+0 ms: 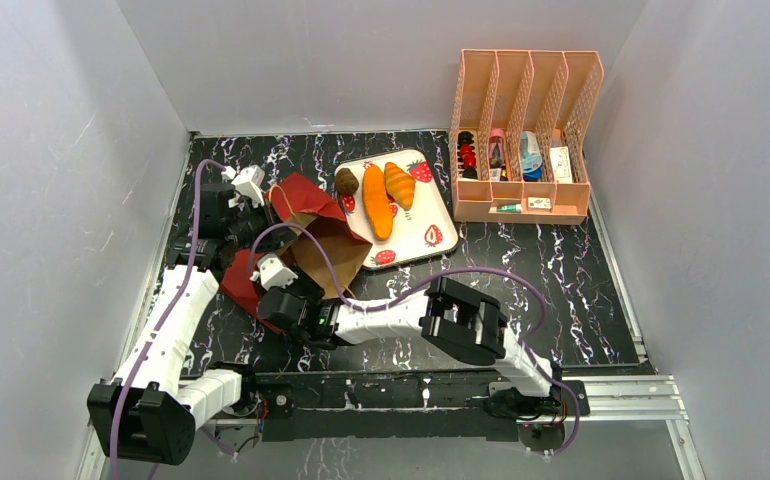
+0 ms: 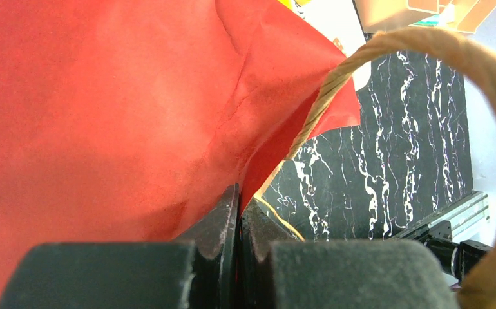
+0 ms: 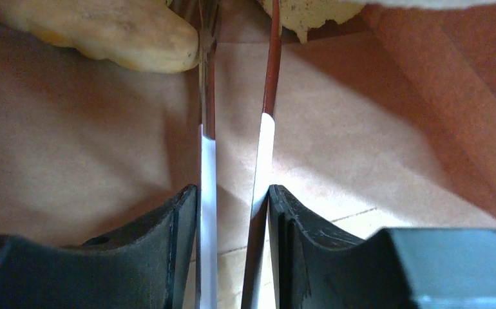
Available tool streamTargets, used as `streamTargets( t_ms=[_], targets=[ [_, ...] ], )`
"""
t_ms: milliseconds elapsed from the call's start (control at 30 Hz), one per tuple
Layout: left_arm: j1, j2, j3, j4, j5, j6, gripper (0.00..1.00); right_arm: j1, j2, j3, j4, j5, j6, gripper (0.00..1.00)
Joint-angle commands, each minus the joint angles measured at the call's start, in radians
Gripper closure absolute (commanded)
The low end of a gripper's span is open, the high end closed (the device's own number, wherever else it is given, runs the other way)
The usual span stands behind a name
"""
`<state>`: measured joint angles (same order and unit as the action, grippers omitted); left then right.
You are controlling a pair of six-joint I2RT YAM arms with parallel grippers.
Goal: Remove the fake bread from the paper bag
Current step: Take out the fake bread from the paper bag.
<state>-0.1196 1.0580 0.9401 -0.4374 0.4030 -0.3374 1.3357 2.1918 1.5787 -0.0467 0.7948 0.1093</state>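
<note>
Lying inside the bag [image 1: 346, 235], a tan loaf [image 3: 104, 32] with a smooth, rounded end shows at the upper left of the right wrist view. A paler, rough-edged piece [image 3: 310, 13] shows at the top edge; how much more bread is in there cannot be told. Both pieces rest against the kraft lining, on either side of the tongs [image 3: 207, 167].

Three pieces are out, on the tray [image 1: 431, 240] just right of the bag: a dark brown round roll [image 1: 347, 181], a long orange baguette [image 1: 376, 200] and an orange ridged croissant [image 1: 399, 184], side by side.

The bag lies on its side on the table [image 1: 561, 290], creased, with its red paper to the left and its brown mouth toward the tray.

The right gripper [image 3: 232, 193] is inside the bag, grasping the tongs, whose two blades stand apart between its fingers. The left gripper [image 2: 239, 212] is clenched on the bag's red edge, the twine handle [image 2: 426, 51] looping beside it.

A peach rack [image 1: 526, 140] stands at the back right.
</note>
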Motion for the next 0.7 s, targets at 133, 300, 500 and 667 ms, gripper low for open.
streamTargets(
  t_ms=[133,300,500,667],
  targets=[
    [-0.015,-0.040,-0.002,-0.021,0.092,-0.035,1.00,-0.036,0.047,0.086,0.068,0.089,-0.047,0.62],
    [-0.016,-0.058,-0.005,-0.037,0.090,-0.036,1.00,-0.064,0.057,0.085,0.066,0.120,-0.031,0.68],
    [-0.015,-0.073,-0.007,-0.038,0.079,-0.039,1.00,-0.132,-0.012,0.006,0.050,0.050,0.038,0.94],
    [-0.016,-0.077,-0.020,0.009,0.060,-0.064,1.00,-0.155,-0.082,-0.059,0.032,-0.001,0.047,1.00]
  ],
)
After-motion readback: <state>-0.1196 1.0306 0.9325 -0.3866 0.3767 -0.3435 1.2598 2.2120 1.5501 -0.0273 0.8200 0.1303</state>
